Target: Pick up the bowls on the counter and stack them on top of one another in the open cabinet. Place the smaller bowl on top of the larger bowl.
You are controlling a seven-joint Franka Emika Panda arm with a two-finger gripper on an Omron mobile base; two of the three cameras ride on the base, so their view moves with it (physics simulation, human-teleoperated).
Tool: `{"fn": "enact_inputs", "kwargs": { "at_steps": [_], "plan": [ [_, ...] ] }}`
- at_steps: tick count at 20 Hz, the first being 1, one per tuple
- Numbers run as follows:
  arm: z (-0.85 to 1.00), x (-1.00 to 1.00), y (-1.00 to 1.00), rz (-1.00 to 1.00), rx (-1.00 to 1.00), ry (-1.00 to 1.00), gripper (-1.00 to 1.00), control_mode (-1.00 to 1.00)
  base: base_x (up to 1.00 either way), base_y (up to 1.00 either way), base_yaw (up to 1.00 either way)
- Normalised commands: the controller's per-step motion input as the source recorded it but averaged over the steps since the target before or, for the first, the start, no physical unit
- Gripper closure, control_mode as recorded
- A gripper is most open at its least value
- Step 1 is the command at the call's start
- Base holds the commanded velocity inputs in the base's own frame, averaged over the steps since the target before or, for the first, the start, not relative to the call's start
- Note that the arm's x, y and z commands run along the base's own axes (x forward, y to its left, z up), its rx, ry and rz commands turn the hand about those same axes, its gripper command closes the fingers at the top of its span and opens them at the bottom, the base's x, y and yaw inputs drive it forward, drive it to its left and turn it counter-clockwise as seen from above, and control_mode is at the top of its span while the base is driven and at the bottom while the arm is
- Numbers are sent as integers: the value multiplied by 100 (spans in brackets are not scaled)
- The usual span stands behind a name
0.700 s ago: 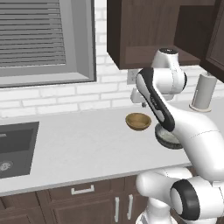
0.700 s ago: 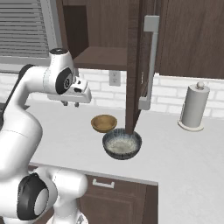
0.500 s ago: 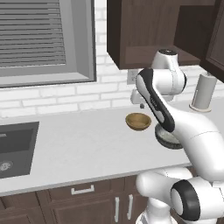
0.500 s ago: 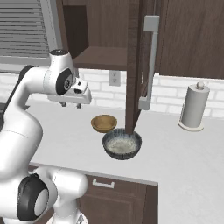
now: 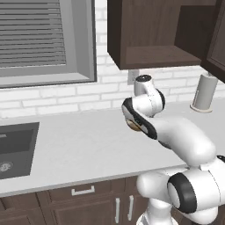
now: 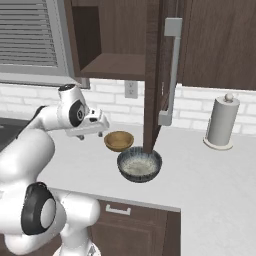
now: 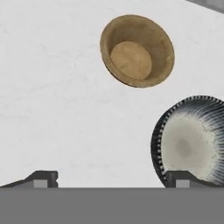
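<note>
Seemingly nothing is stacked yet; the pincer [image 7: 111,178] hangs spread wide and empty above the surface [image 7: 48,96]; the dark grey bowl [image 7: 192,140] sits by one fingertip, the wooden bowl [image 7: 137,50] farther ahead; the cabinet [image 6: 112,65] shelf waits bare, so both lifts remain.

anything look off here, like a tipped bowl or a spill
Nothing stands out. The wooden bowl and the grey bowl both sit upright and apart on the counter, with no spill or damage showing. The cabinet is open with a bare shelf, and the gripper hangs open above the counter.
</note>
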Motion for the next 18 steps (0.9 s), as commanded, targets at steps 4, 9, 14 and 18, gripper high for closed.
{"fn": "enact_inputs", "kwargs": {
  "at_steps": [4, 9, 14, 18],
  "plan": [
    [-74, 100, -22, 7, 0, 6, -100, -100, 0, 0, 0],
    [-65, 72, -1, 14, -8, 3, -100, -100, 0, 0, 0],
    [-51, 66, 0, 16, -1, 5, -100, -100, 0, 0, 0],
    [-50, 56, -4, 14, -1, 2, -100, -100, 0, 0, 0]
  ]
}}
